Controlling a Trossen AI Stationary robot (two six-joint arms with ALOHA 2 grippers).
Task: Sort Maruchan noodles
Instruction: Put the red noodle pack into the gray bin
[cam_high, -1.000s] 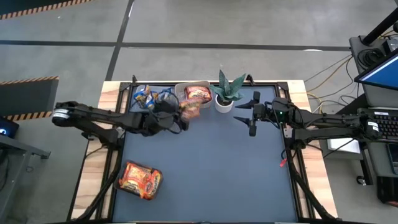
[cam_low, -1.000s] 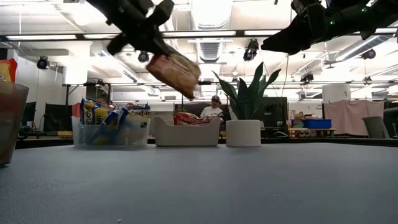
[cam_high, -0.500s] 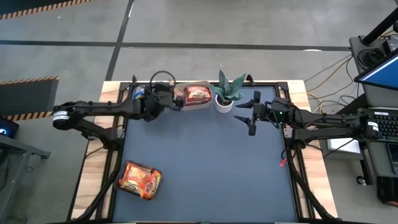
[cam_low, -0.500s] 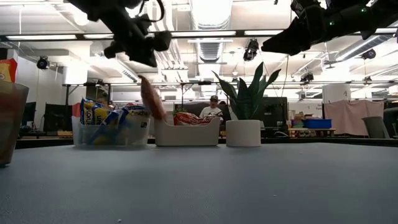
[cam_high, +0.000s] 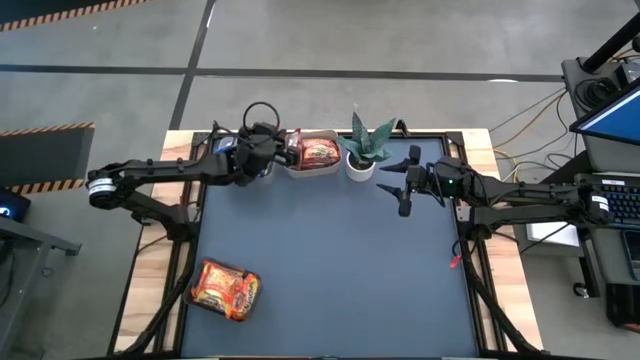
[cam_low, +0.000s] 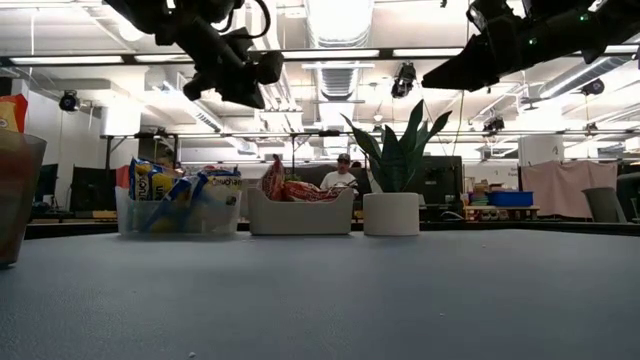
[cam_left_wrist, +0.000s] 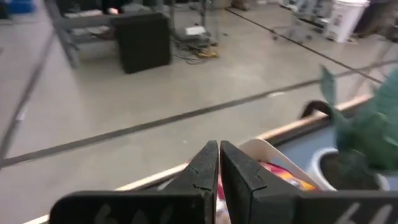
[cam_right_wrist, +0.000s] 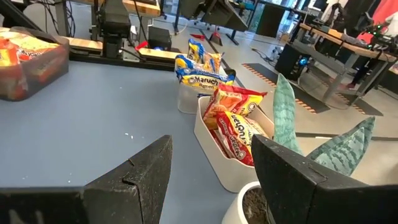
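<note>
Two pincers up over the dark grey cloth-covered surface (cam_high: 330, 270), neither holding anything. Left pincer (cam_high: 272, 152) raised at the far edge, fingers pressed fully together and empty, hovering just beside the near-left end of the white rectangular plastic tub (cam_high: 318, 165). Directly past its tips and lower down, dark red-and-white crinkly noodle packets (cam_high: 317, 151) lying in that white tub, one standing on edge at the tub's left end in the low view (cam_low: 272, 178); apart from the fingers, not touching. Blue-yellow crinkly noodle packets (cam_low: 180, 185) standing in the clear plastic tub (cam_low: 178, 215) just left of the white one, mostly hidden under the left arm from above. Orange-yellow crinkly noodle packets (cam_high: 226, 288) packed in another clear rounded tub (cam_high: 203, 268) at the near-left corner, well apart from both pincers. Right pincer (cam_high: 405, 182) parked high over the far-right part, fingers partly spread and empty, near the small white round pot with the green spiky plant (cam_high: 364, 150), itself just right of the white tub.
</note>
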